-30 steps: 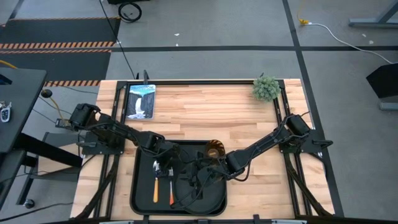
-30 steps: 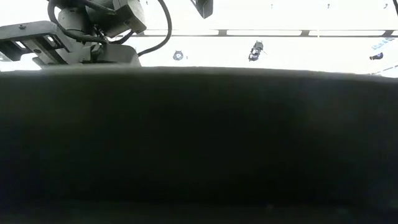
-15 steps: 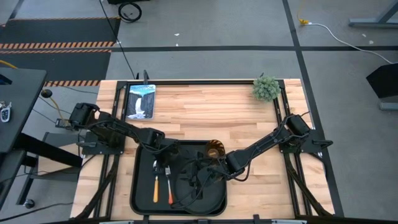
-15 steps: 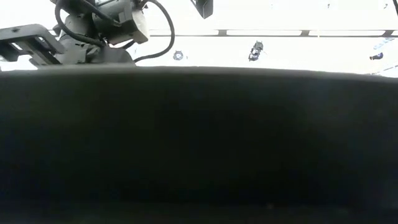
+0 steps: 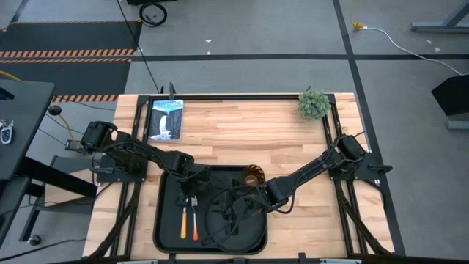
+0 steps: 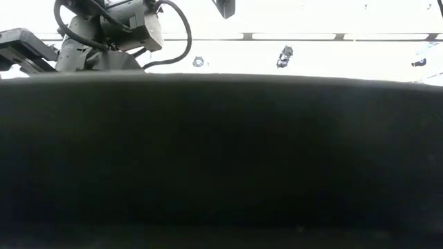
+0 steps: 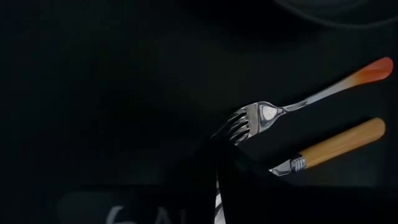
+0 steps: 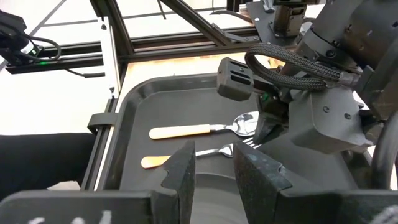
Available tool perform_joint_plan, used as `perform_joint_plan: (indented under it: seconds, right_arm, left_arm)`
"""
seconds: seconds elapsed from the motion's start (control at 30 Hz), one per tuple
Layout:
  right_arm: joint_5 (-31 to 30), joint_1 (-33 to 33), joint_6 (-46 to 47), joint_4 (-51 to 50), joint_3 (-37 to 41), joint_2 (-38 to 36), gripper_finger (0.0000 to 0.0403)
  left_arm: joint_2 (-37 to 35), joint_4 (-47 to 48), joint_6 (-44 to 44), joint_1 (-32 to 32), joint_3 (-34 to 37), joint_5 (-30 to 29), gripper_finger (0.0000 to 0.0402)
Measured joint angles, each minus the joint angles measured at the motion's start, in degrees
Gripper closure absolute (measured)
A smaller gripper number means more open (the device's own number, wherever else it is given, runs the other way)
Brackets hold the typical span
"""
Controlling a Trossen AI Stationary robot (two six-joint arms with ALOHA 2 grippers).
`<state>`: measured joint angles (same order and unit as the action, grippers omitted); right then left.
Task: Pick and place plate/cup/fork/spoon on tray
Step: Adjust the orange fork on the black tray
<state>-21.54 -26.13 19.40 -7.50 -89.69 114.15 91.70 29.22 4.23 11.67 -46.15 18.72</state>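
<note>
**Both grippers over the tray, cutlery laid side by side**

On the tray, at its 9 o'clock side, the spoon and fork lay parallel, orange handles toward the near edge. The left gripper sat at the fork's prongs, fingers apparently closed. The right gripper hovered with fingers apart above the plate. At 2 o'clock stood the cup.

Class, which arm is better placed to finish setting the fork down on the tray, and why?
Left: its claw sits directly over the fork head on the tray; the right claw hovers beside it, over the plate.
</note>
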Motion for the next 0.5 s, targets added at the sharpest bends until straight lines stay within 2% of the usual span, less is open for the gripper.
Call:
perform_joint_plan:
  seconds: [0.17, 0.33, 0.5]
  right_arm:
    - [0.00, 0.00, 0.00, 0.12, 0.00, 0.00, 0.0289]
    - [0.20, 0.01, -0.04, 0.12, 0.00, 0.00, 0.0289]
    - [3.13, 0.00, -1.62, 0.12, 0.00, 0.00, 0.0289]
  left_arm:
    - [0.00, 0.26, -1.01, 0.05, 0.00, -0.97, 0.0395]
    - [0.00, 0.43, -1.11, 0.03, 0.09, -1.82, 0.0372]
    - [0.02, 0.39, -0.19, 0.07, 0.09, -2.90, 0.0357]
